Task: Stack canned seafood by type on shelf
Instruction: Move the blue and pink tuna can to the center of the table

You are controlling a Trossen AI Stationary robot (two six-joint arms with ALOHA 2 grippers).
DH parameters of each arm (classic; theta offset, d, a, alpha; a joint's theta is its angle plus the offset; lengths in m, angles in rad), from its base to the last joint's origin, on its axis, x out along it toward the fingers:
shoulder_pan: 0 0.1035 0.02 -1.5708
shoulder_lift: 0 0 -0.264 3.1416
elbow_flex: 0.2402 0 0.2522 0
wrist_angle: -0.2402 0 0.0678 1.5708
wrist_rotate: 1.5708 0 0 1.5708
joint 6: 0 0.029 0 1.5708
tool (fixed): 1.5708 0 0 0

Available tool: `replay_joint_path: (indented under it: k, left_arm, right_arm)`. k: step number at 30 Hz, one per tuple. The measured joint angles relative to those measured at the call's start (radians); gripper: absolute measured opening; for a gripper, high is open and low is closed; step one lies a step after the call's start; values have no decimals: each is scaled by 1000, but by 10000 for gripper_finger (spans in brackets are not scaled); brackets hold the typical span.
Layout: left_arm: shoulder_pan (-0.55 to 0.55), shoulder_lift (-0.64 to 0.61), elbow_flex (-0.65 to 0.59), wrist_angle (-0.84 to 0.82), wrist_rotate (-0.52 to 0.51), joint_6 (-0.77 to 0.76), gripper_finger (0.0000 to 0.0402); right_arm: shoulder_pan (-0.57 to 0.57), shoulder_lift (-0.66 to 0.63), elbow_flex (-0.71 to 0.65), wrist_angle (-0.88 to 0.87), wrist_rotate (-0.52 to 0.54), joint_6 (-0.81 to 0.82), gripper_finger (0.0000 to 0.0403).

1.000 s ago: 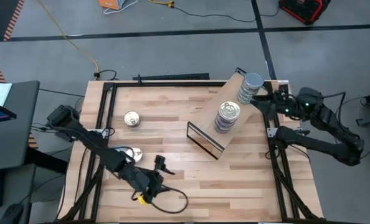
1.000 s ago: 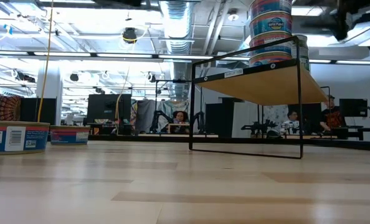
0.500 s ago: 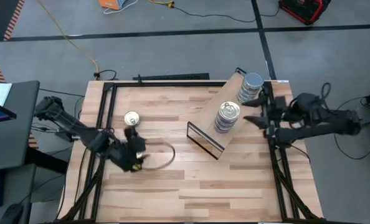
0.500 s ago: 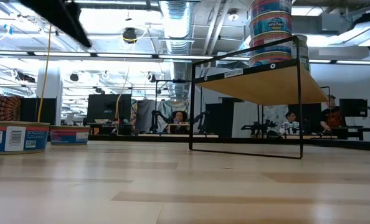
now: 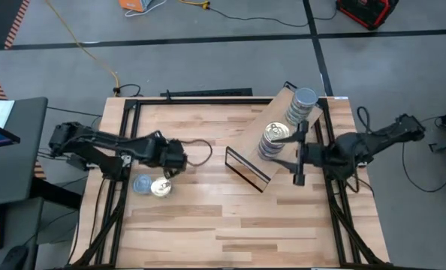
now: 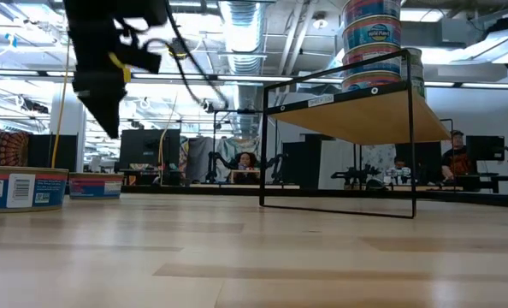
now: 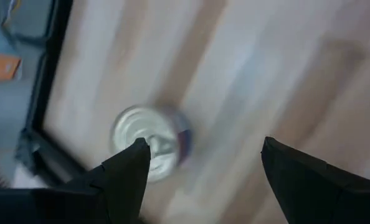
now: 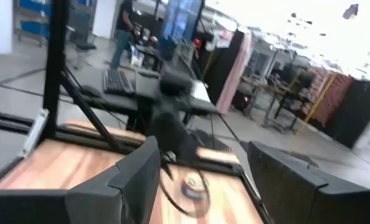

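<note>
The shelf (image 5: 247, 154) stands slanted on the table's right half, bearing a stack of gold-lidded tins (image 5: 275, 140) and a stack of blue-lidded tins (image 5: 302, 105); the low view shows its board (image 6: 365, 115) on the black frame. Two loose tins lie flat at the near left, one with a light blue lid (image 5: 142, 184) and one with a gold lid (image 5: 161, 187). My left gripper (image 5: 176, 160) hangs open above the table just beyond them, with a tin (image 7: 149, 144) past one finger. My right gripper (image 5: 296, 155) stands open beside the shelf's right side, level with the gold stack.
A black frame rail (image 5: 122, 150) runs along the table's left edge and another (image 5: 336, 187) along the right. A loose cable (image 5: 197, 150) loops off the left arm. Bare wood lies across the near half (image 5: 238, 225). People and desks show in the room behind (image 6: 245, 162).
My left gripper has swung from the table's near edge toward the far edge, passing over the two loose tins and turning as it went. My right gripper has moved from beside the blue-lidded stack toward the near edge, rolling, and now stands by the gold-lidded stack. Both stay open.
</note>
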Motion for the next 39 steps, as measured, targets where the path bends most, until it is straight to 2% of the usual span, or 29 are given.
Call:
replay_joint_path:
  k: [4, 10, 15, 20, 27, 36, 39]
  left_arm:
    - [116, 8, 0, -42, -22, 69, 293]
    - [293, 7, -13, -87, -49, 228, 293]
    - [417, 8, -94, -6, -50, 368, 293]
    - [462, 8, -191, 128, -55, 477, 293]
    - [407, 3, -243, 327, 100, 565, 293]
    - [178, 6, -245, 552, 341, 585, 293]
    - [102, 8, -247, 599, 380, 573, 293]
  right_arm:
    - [55, 76, 10, 50, 62, -36, 271]
    - [98, 176, 8, 138, 90, -74, 271]
    - [98, 242, 8, 177, 90, -78, 271]
    - [98, 288, 8, 219, 90, -91, 271]
    - [97, 287, 8, 235, 90, -93, 271]
    - [93, 287, 8, 235, 90, -85, 271]
    - [93, 287, 8, 231, 90, -84, 271]
